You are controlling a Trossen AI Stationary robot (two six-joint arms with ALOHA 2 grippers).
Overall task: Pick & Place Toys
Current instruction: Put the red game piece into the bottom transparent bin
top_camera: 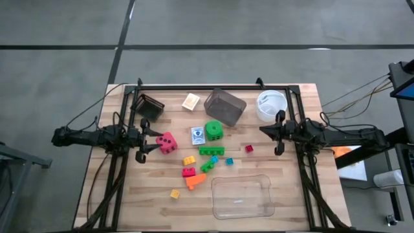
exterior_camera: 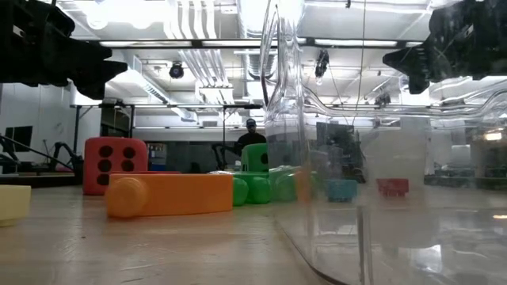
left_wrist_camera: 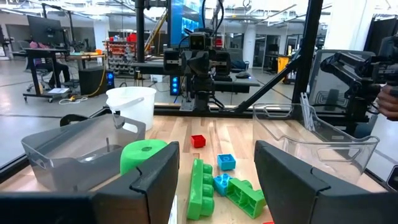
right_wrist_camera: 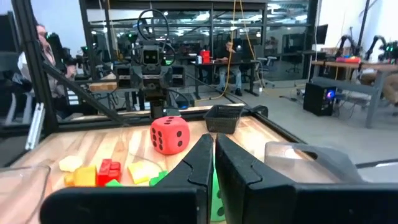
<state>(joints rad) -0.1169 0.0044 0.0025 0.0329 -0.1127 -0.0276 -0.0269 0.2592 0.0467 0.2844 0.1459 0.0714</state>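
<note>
1. No word, brand name or number can be read in any of the four views.
2. The small white-blue card pack (top_camera: 198, 136) on the bench (top_camera: 284, 207) carries a blue print on its face, too small to make out.
3. The pink-red die (right_wrist_camera: 169, 134) bears black dots only: four on one face and two on another in the right wrist view, and five visible on the face toward the low view.
4. The green die (top_camera: 214, 130) shows black dots on its side in the high view; their count cannot be told.
5. Lit screens in the room behind show nothing legible.
</note>
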